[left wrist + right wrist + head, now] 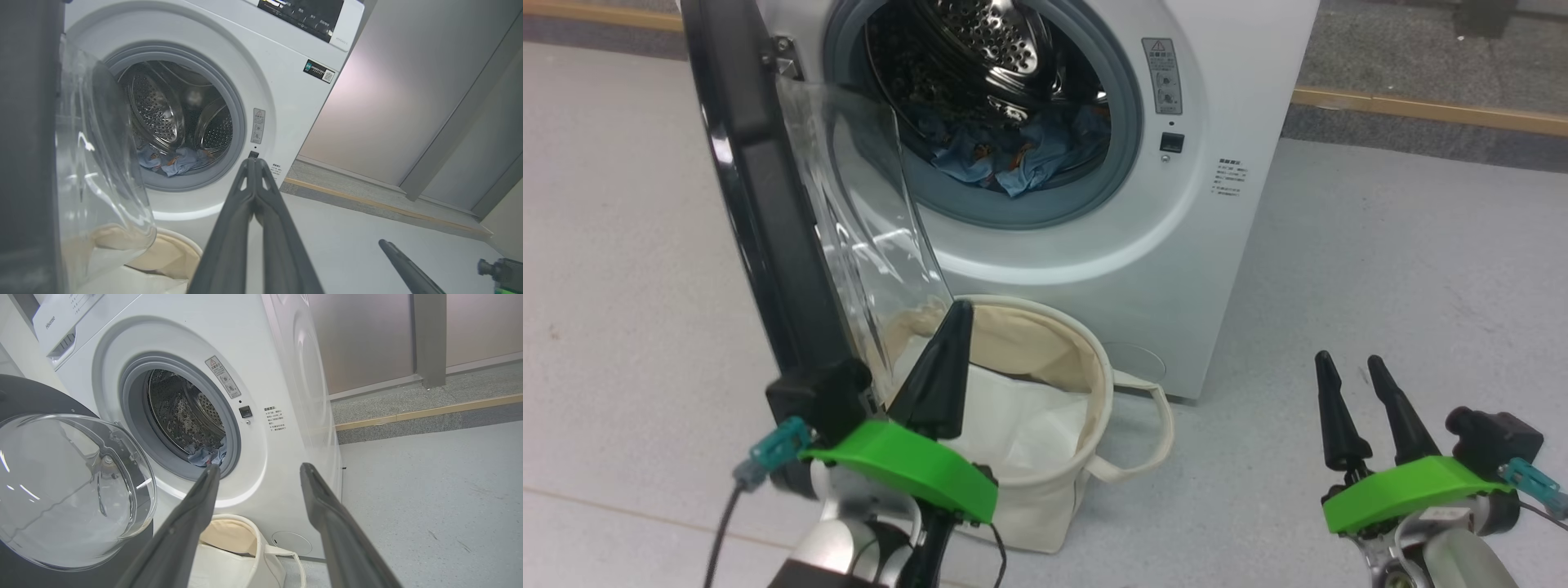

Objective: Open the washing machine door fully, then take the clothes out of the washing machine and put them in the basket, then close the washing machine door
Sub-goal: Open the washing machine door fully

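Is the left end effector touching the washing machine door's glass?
Apart: left wrist view shows the basket rim between the shut left end effector and the washing machine door.

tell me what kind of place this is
Likely a laundry corner, perhaps a test room: a white front-loading washing machine with its door open, clothes inside, and a cream canvas basket on the bare grey floor in front.

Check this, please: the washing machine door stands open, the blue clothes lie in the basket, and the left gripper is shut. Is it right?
No: the clothes lie inside the washing machine, not in the basket, as the head view shows. The washing machine door does stand open, and the left gripper is shut.
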